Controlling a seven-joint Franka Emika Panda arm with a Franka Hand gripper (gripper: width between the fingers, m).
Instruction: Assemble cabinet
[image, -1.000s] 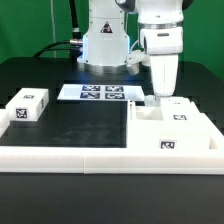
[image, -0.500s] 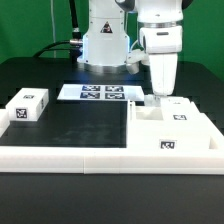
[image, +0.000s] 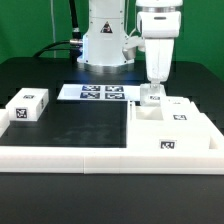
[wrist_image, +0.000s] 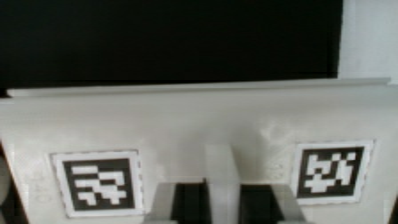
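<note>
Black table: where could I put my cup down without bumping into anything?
The widest bare patch of the table lies between the marker board behind, the small tagged block on the exterior view's left, the cabinet on its right and the long rail in front. It is crowded at the cabinet's back corner, under the tool.

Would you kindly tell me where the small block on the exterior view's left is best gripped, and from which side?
Probably from above, closing on two opposite upright sides of the block near their middle: it lies flat on the black mat, close against the white piece at the left edge, but its front and back sides are free.
</note>
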